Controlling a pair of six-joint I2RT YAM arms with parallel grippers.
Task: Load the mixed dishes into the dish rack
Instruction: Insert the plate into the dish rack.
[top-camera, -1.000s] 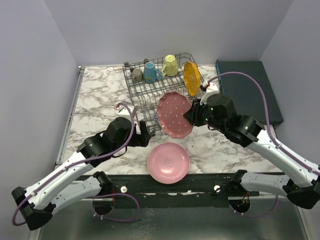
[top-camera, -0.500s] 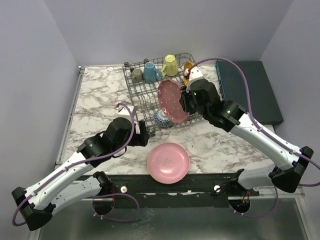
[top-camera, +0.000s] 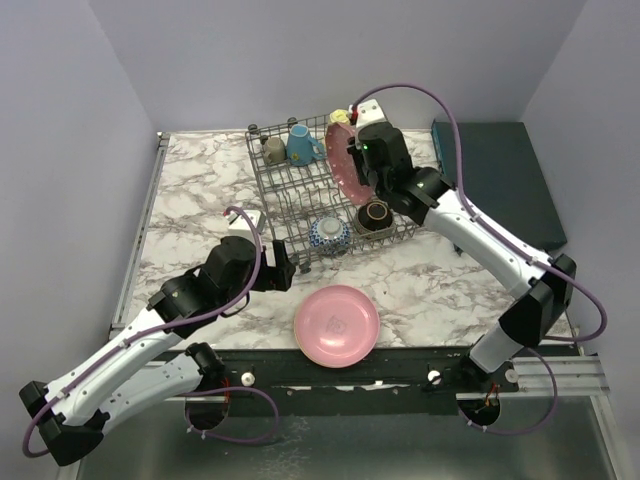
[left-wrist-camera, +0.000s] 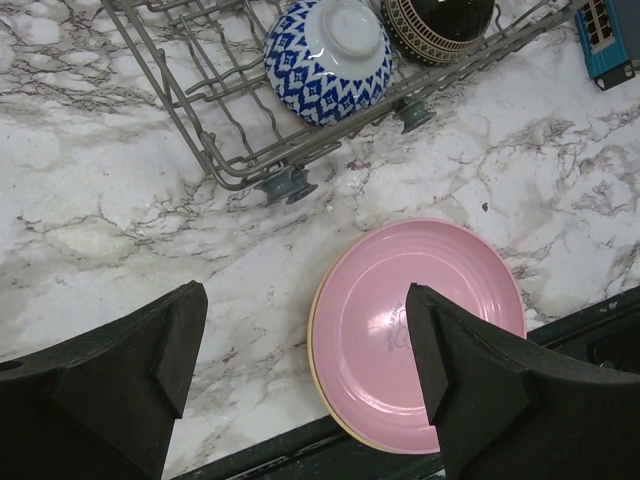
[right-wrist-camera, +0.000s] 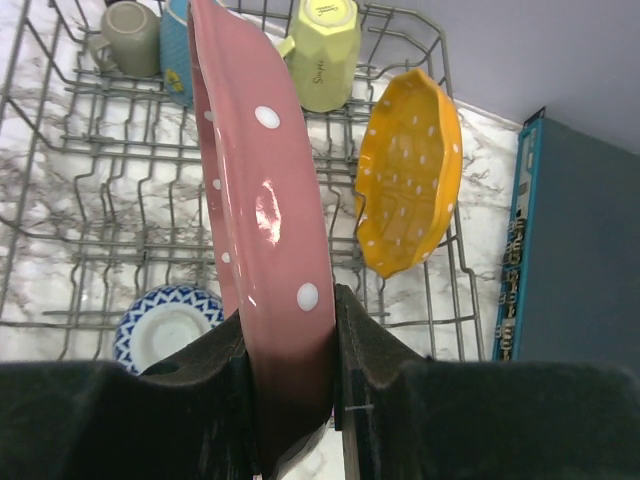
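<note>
The right arm has swung away from the dish rack's (top-camera: 280, 200) near right corner, where a second ago it held the pink dotted plate (right-wrist-camera: 255, 200) almost flat. Now the plate stands on edge over the rack's far right part. The right claw (right-wrist-camera: 290, 370) is clamped on its lower rim, one finger on each face. I cannot tell whether the rim touches the tines.

With the arm moved off, two bowls show at the rack's near right corner. The blue-white bowl (left-wrist-camera: 328, 55) and the dark brown bowl (left-wrist-camera: 440, 25) sit side by side, both bottom up.

The left arm has hardly shifted. The left claw (left-wrist-camera: 300, 300) hangs with its fingers wide apart and nothing between them, just off the rack's near left corner. The plain pink plate (left-wrist-camera: 415, 330) lies where it did, at the near edge of the surface (top-camera: 200, 200).

The yellow mug (right-wrist-camera: 325, 50) carries a line of lettering down its side, too small to read. The plain plate has a faint mark at its centre that I cannot make out.

The orange plate (right-wrist-camera: 410, 170) leans on edge against the rack's right side, apart from the pink one, with open wire between them. The blue mug (top-camera: 300, 145) and grey mug (right-wrist-camera: 128, 30) sit at the far left of the rack. Bare marble runs between the rack and the left edge. The teal box (top-camera: 495, 180) lies along the right edge.
</note>
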